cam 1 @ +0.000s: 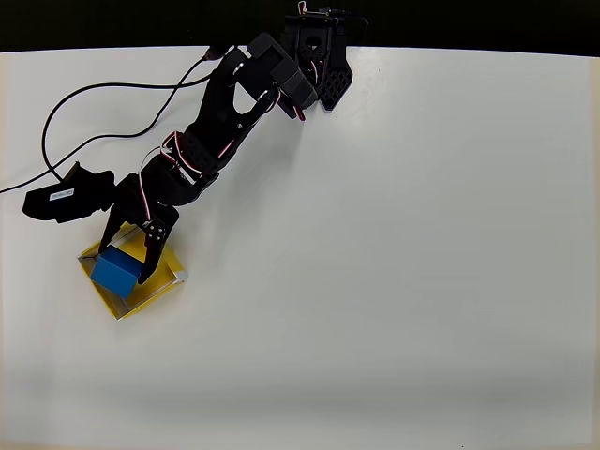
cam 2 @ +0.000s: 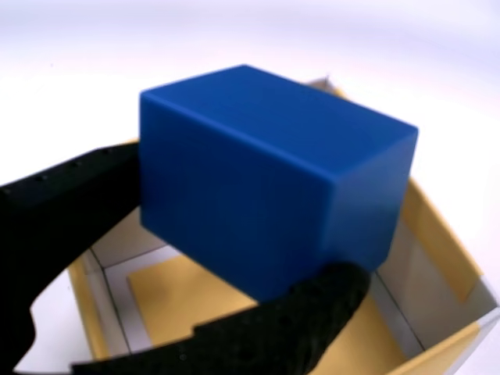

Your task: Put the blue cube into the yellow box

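While I watched the feeds, the arm's black two-finger end effector point(cam 1: 131, 251) was closed on the small, smooth, bright-blue solid cube point(cam 1: 116, 272), which hung directly over the shallow square yellow box with pale rims point(cam 1: 155, 286) on the white worktop point(cam 1: 394, 262). From the wrist view, the cube point(cam 2: 266, 180) looked clear of the box floor point(cam 2: 187, 301), though I could not be certain. I judged pick-up and carry done, with only lowering and release left.
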Available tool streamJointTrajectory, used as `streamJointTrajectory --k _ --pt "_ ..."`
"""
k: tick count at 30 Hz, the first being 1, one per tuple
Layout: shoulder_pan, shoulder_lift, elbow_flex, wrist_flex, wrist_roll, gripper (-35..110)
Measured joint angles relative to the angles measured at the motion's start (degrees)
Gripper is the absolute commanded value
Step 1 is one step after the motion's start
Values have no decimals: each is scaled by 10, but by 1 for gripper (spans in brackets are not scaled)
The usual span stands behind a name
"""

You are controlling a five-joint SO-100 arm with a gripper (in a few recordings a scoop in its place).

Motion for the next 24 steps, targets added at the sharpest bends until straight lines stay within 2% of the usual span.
streamJointTrajectory --k 7,15,19,24 --pt "-18 -4 -5 0 18 43" --pt "-49 39 8 8 18 40" --pt "-79 138 33 54 22 34" --pt "-134 300 87 177 28 30"
